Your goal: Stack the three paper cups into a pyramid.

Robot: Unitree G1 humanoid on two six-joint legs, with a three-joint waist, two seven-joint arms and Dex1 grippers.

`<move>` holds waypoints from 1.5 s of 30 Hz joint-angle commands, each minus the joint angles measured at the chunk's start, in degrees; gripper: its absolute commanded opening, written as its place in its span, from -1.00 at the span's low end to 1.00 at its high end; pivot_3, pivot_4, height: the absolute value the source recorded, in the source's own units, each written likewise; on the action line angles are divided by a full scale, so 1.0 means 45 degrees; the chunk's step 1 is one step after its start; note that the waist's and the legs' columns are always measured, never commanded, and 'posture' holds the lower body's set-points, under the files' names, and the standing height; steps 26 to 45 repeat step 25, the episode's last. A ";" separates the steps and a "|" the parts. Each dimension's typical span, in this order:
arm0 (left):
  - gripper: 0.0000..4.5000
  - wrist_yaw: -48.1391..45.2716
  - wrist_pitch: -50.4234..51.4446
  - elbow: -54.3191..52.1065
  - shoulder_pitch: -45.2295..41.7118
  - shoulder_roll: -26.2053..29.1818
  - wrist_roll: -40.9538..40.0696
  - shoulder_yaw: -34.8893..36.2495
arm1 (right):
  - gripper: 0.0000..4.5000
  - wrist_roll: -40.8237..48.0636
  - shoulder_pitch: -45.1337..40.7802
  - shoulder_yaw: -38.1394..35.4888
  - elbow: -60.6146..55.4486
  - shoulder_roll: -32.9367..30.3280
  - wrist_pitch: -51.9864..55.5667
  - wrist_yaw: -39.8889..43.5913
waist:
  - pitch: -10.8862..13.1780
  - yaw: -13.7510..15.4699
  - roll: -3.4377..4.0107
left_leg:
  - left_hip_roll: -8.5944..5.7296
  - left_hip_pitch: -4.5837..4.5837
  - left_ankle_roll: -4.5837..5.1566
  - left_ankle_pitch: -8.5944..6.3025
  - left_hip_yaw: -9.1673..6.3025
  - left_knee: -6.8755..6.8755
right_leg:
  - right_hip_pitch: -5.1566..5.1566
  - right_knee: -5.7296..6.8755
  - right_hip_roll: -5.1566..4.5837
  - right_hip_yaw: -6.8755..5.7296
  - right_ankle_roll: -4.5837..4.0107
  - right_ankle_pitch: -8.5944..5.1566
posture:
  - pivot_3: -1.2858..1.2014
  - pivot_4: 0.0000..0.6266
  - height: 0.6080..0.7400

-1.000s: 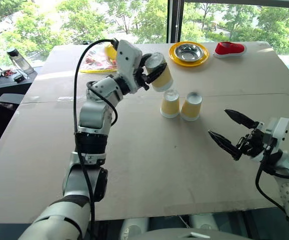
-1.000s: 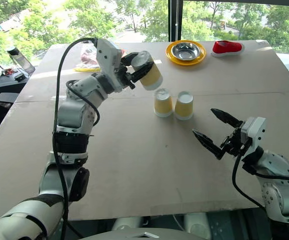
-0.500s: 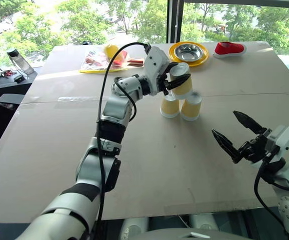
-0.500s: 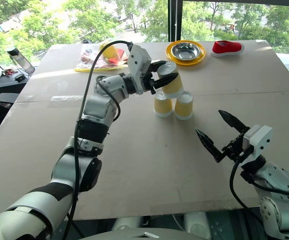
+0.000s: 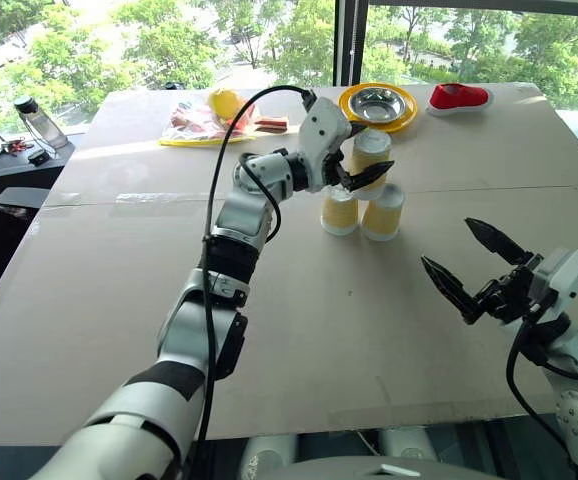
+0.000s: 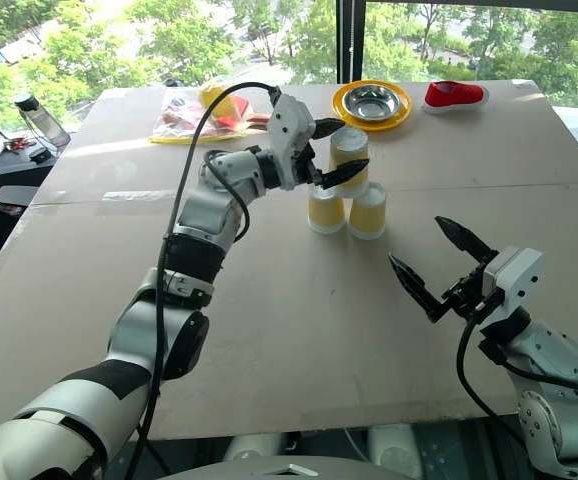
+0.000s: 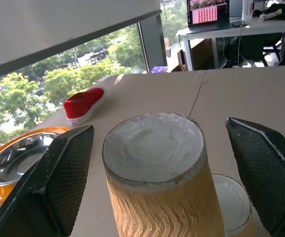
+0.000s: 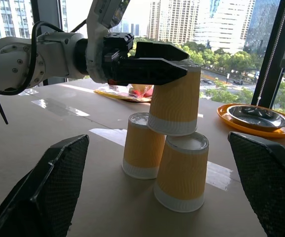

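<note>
Atop two cups (image 8: 162, 168), ridged tapered paper cup (image 8: 174, 101)

Orange plate (image 7: 4, 190) cut off at frame edge in left wrist view. Lower cup (image 7: 233, 207) mostly hidden behind top cup (image 7: 157, 173). Contents of clear bag (image 6: 194, 112) too small to tell.
</note>
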 commanded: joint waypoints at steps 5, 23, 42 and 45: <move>0.99 0.0187 0.2070 -0.4587 0.1255 0.0814 -0.1834 0.1095 | 1.00 0.0285 -0.0317 -0.0077 0.0465 -0.0344 -0.0313 0.0747 | -0.0001 -0.0040 0.0002 | 0.0008 0.0012 -0.0008 0.0004 0.0001 0.0000 | 0.0000 0.0011 0.0004 0.0007 -0.0001 0.0000 | 0.03 -0.52 1.00; 0.99 0.3164 0.4141 -1.2495 1.5232 0.3468 -0.0548 0.1446 | 1.00 -0.1080 0.0064 0.0541 0.5217 -0.1180 -0.2072 0.3651 | -0.0012 0.0110 0.0036 | 0.0049 0.0104 0.0000 -0.0001 0.0040 -0.0002 | 0.0061 0.0011 -0.0026 0.0064 -0.0030 0.0013 | 0.03 -0.52 1.00; 0.99 0.3401 0.3916 -1.2530 1.5628 0.3303 -0.0453 0.1404 | 1.00 -0.1103 0.0093 0.0587 0.5384 -0.1205 -0.1958 0.3689 | -0.0008 0.0114 0.0034 | 0.0036 0.0178 0.0003 -0.0004 0.0065 -0.0022 | 0.0136 -0.0009 -0.0048 0.0087 -0.0031 0.0011 | 0.03 -0.52 1.00; 0.99 0.3401 0.3916 -1.2530 1.5628 0.3303 -0.0453 0.1404 | 1.00 -0.1103 0.0093 0.0587 0.5384 -0.1205 -0.1958 0.3689 | -0.0008 0.0114 0.0034 | 0.0036 0.0178 0.0003 -0.0004 0.0065 -0.0022 | 0.0136 -0.0009 -0.0048 0.0087 -0.0031 0.0011 | 0.03 -0.52 1.00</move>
